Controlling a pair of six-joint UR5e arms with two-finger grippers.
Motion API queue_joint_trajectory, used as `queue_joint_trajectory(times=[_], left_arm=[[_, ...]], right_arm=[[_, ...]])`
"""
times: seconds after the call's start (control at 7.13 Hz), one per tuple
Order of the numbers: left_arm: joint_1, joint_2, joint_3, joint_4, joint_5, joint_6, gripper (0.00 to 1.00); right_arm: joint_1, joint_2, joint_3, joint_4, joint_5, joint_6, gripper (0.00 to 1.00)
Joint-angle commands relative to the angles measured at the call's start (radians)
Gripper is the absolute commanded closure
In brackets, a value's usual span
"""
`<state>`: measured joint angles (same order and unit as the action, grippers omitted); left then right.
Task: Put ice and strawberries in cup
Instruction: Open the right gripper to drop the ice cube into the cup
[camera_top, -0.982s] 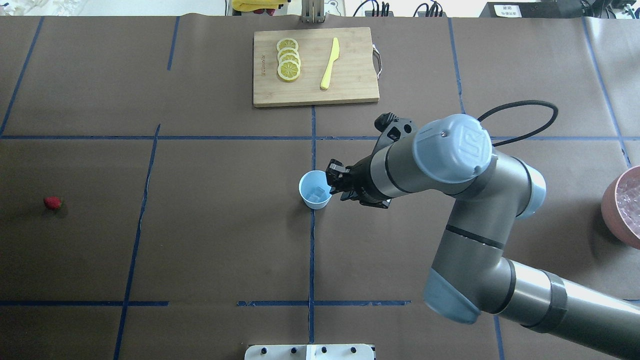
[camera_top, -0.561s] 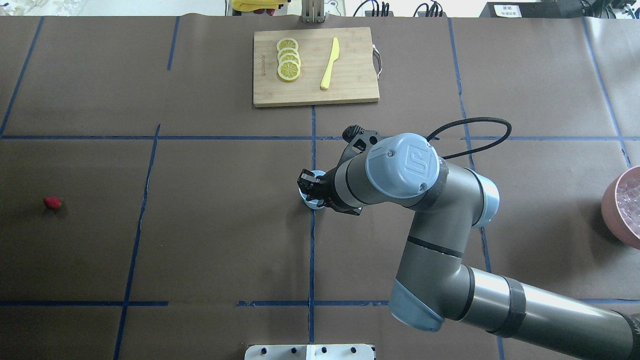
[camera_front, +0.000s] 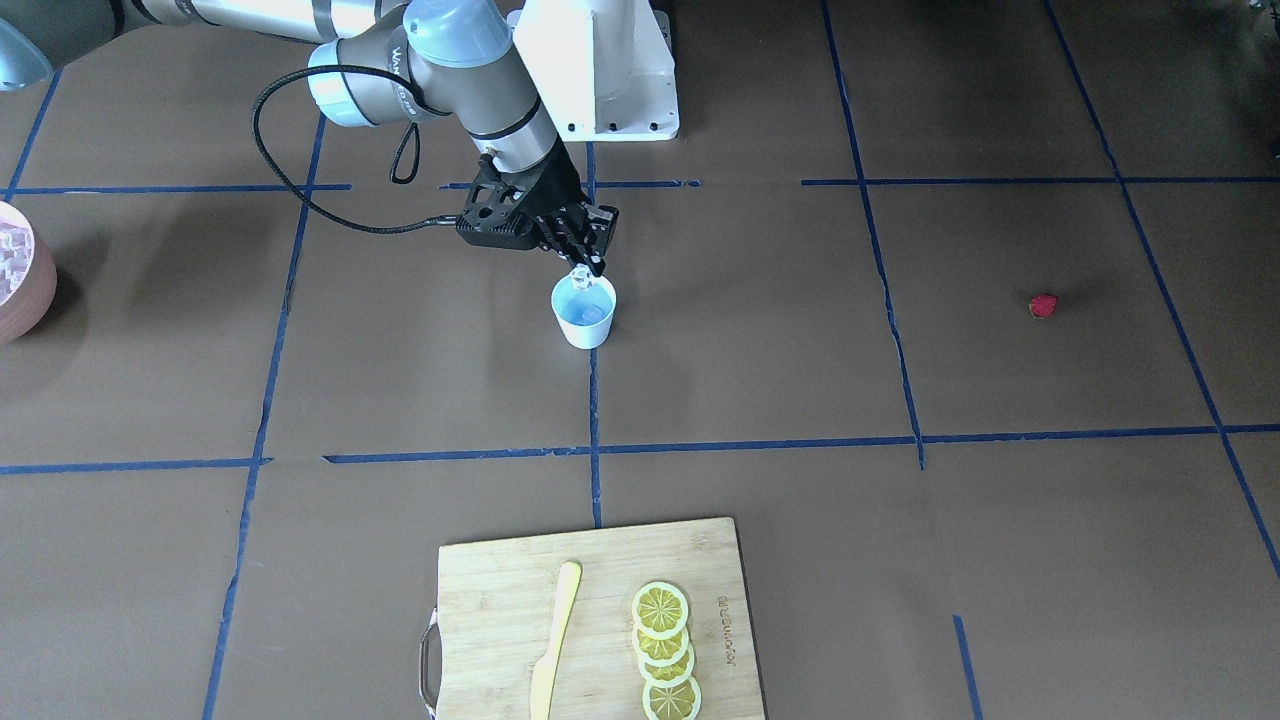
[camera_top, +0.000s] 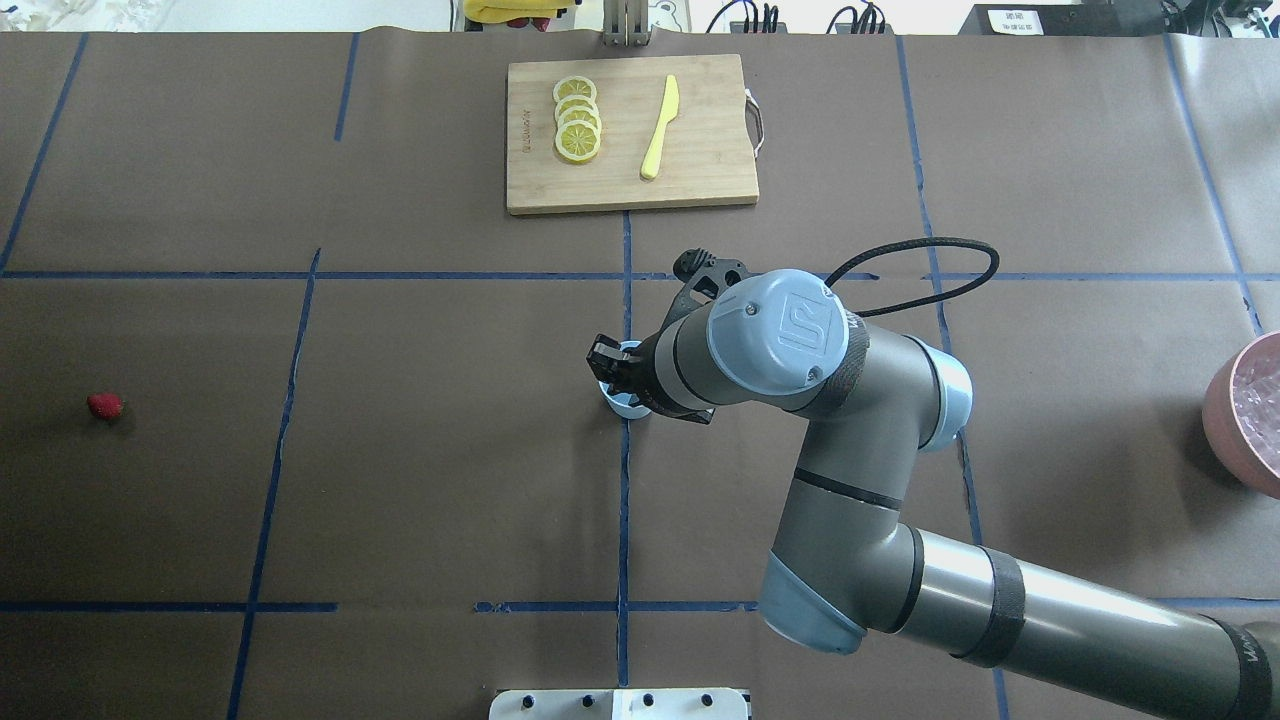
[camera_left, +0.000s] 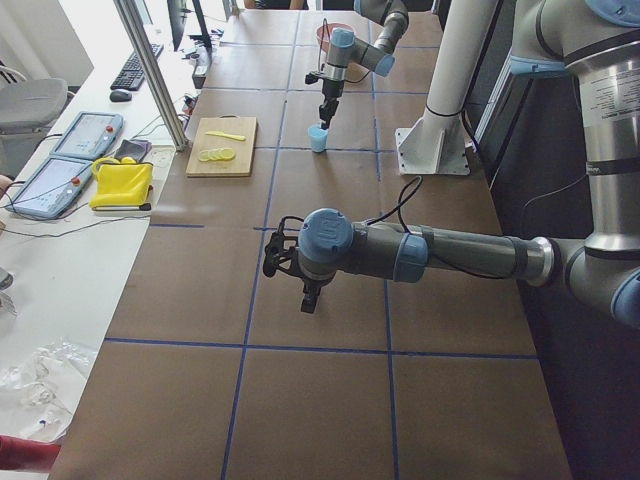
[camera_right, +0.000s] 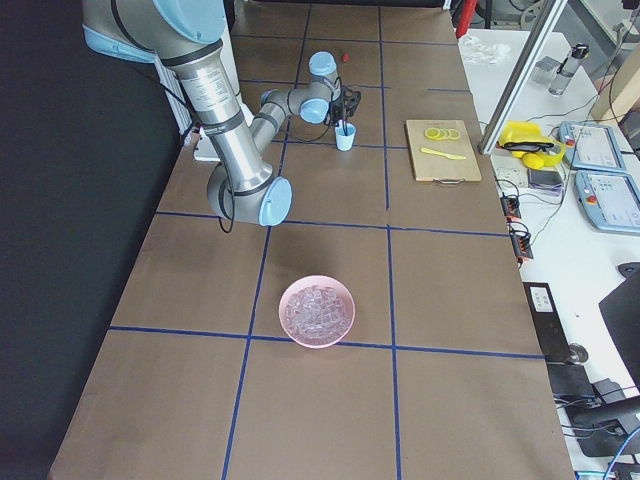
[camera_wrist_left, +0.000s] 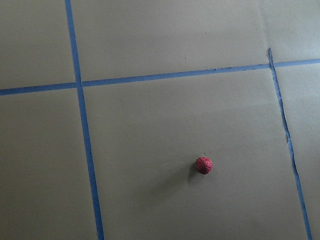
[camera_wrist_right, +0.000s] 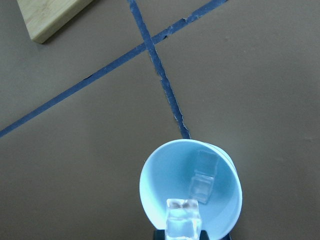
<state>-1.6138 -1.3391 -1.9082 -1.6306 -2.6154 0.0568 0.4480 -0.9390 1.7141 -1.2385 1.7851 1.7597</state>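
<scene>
The white cup (camera_front: 584, 330) with a pale blue inside stands at the table's middle; the overhead view shows only its edge (camera_top: 626, 406). My right gripper (camera_front: 584, 268) hangs just over its rim, shut on a clear ice cube (camera_wrist_right: 183, 218). Two more ice cubes (camera_wrist_right: 202, 176) lie inside the cup (camera_wrist_right: 152, 175). The red strawberry (camera_top: 104, 405) lies alone far off on my left side and shows in the left wrist view (camera_wrist_left: 203, 165). My left gripper (camera_left: 308, 298) hovers above the table; I cannot tell whether it is open or shut.
A pinkish-brown bowl (camera_right: 317, 340) full of ice sits at the far right edge (camera_top: 1222, 420). A wooden cutting board (camera_top: 700, 150) with lemon slices (camera_top: 577, 120) and a yellow knife (camera_top: 659, 127) lies at the back middle.
My right arm has swung left, carrying the gripper from beside the cup's right side to above its opening. The strawberry has not moved.
</scene>
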Motion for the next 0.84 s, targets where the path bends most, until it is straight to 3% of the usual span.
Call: queue_joint_trajectory(times=[0.0, 0.42, 0.7], left_arm=[[0.0, 0.0, 0.0, -0.002, 0.0, 0.0, 0.0], [0.044, -0.005, 0.005, 0.0, 0.012, -0.003, 0.0], [0.177, -0.069, 0.018, -0.005, 0.015, -0.16, 0.0]], right_arm=[[0.0, 0.002, -0.004, -0.001, -0.001, 0.0, 0.37], [0.036, -0.004, 0.027, -0.002, 0.011, -0.005, 0.32], [0.144, -0.128, 0.17, -0.012, 0.109, -0.005, 0.27]])
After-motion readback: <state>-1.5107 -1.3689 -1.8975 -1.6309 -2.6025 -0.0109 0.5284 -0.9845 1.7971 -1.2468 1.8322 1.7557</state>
